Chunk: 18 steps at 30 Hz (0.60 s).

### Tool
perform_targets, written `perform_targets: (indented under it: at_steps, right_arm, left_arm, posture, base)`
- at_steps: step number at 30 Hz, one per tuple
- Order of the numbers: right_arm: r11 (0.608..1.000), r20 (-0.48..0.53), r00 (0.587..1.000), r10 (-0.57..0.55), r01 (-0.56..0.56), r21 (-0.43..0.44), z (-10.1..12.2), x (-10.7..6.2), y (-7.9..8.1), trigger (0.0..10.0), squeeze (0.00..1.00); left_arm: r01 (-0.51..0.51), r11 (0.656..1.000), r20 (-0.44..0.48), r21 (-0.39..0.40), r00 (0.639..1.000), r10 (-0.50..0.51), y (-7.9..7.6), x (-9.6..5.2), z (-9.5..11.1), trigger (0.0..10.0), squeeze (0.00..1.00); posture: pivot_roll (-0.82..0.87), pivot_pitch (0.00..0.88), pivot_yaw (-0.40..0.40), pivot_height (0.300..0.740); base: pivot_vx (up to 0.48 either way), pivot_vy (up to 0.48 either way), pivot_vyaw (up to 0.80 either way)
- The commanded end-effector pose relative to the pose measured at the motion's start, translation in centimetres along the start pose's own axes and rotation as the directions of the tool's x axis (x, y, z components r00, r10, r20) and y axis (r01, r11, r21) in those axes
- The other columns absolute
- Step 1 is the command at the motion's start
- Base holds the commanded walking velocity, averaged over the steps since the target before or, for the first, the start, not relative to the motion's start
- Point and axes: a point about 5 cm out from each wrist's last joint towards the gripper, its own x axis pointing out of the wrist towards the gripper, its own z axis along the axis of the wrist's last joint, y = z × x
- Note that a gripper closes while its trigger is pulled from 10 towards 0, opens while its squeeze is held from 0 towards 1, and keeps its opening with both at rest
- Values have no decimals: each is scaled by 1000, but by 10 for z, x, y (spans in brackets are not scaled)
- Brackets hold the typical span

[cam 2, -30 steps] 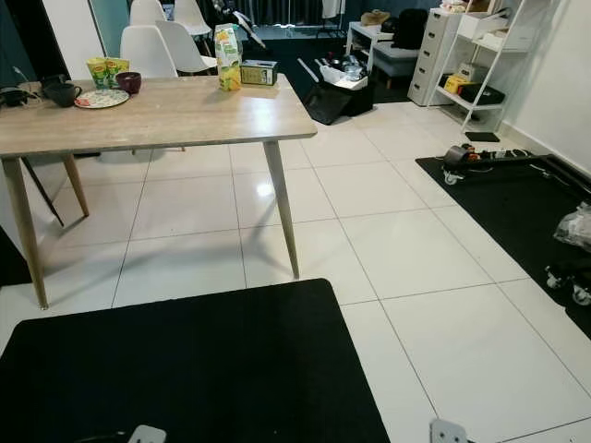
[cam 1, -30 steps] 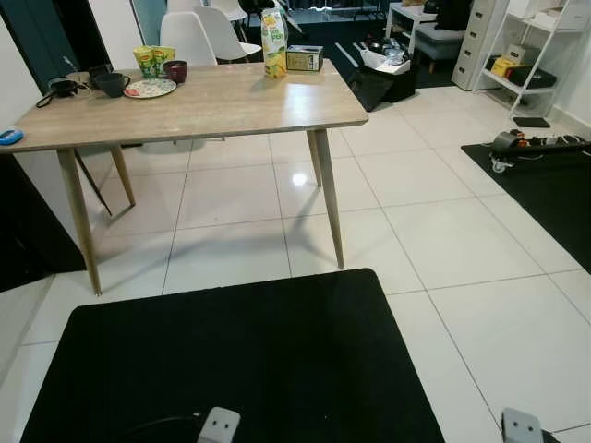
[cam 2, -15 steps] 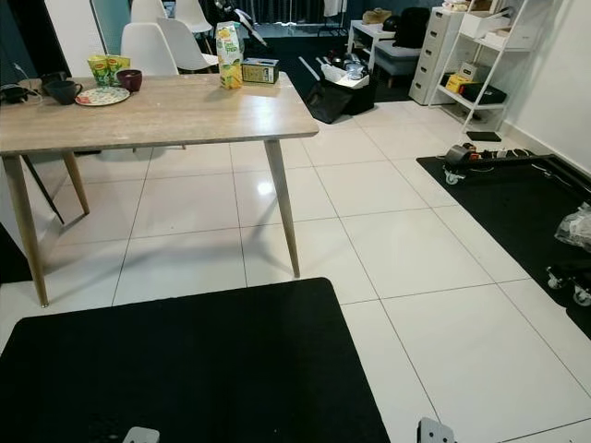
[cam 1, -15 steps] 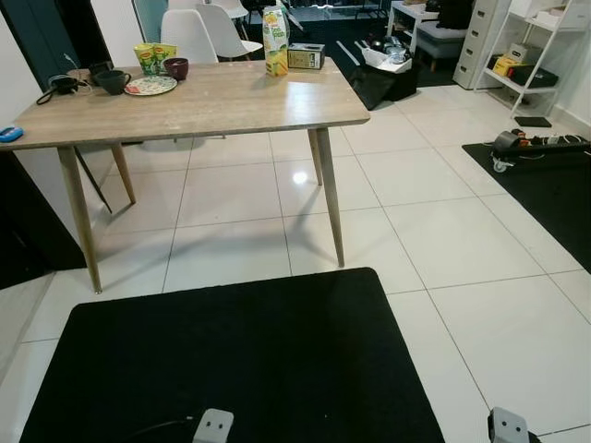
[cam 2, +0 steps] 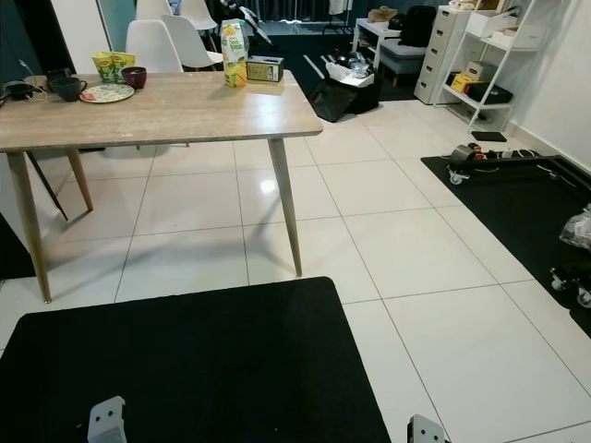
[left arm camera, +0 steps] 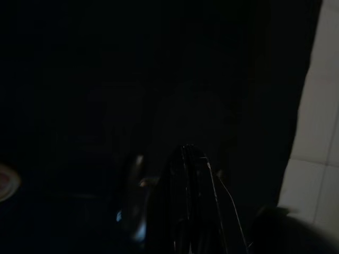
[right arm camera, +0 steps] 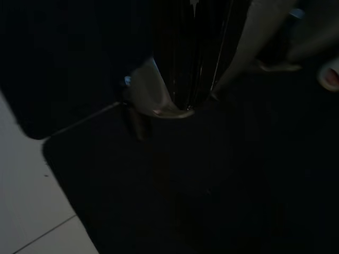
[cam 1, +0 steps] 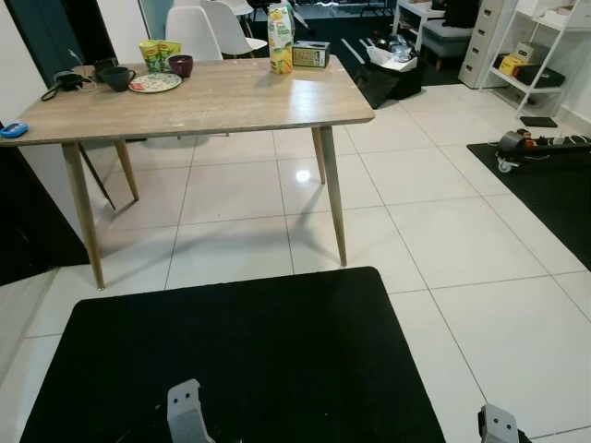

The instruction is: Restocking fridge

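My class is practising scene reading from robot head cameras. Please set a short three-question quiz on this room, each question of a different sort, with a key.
1. True or false: the juice carton stands upright on the wooden table.
2. Multiple choice: what lies on the floor nearest the robot? A) a black mat B) a red rug C) a cardboard box
3. Fill in: the patterned plate sits beside a dark ____.

Key: 1 true; 2 A; 3 mug.
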Motion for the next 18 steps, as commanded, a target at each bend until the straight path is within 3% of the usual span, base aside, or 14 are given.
perform_targets:
  at_steps: [1,3,7,13,18]
  right_arm:
    - [999,14,1000,16,-17,31,2,1,2,10000,0]
    - [997,25,998,49,-50,64,4,1,6,10000,0]
    - [997,16,997,73,-73,37,5,3,11,10000,0]
    - [997,-8,997,75,-75,-16,4,3,12,10000,0]
    - [996,-19,996,82,-83,-35,2,4,15,10000,0]
  left_arm:
    - [11,1000,6,-26,1000,-11,-4,1,-3,10000,0]
    - [22,999,9,-26,1000,-21,-6,1,-2,10000,0]
    - [76,996,-6,-38,997,-76,-13,2,-6,10000,0]
    - [155,986,-76,52,986,-151,-28,2,-20,10000,0]
    - [137,986,-109,95,986,-127,-28,2,-23,10000,0]
  posture:
    - [-3,0,-35,740]
    - [-2,0,-37,740]
    - [-1,0,-38,740]
    - [3,0,-41,740]
    - [5,0,-40,740]
  base:
    - [0,0,0]
    - [0,0,0]
    - [0,0,0]
    - [0,0,0]
    - [0,0,0]
